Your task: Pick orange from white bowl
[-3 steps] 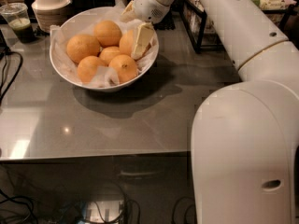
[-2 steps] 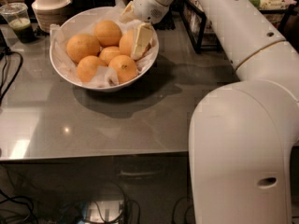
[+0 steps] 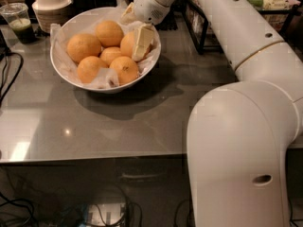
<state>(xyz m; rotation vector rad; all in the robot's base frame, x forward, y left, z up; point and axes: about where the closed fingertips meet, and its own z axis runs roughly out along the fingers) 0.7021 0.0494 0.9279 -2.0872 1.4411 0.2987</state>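
Gripper (image 3: 139, 39) at the orange (image 3: 127, 44) in the white bowl (image 3: 85, 85)
It sat inside the bowl's right rim, against the orange there; it was mostly open. A centred hold clear of the paper (image 3: 106, 77) looked wisest.

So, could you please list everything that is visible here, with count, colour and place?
white bowl: one, glossy white, paper-lined, far left part of table
oranges: six visible, orange, inside the white bowl
plastic cup: one, clear with green drink, far left
ribbed bowls: small stack, beige, behind the white bowl
cable: black, table's left edge
table: one, grey
arm: one, white, right side
gripper finger: one, cream, inside the white bowl's right side, against an orange
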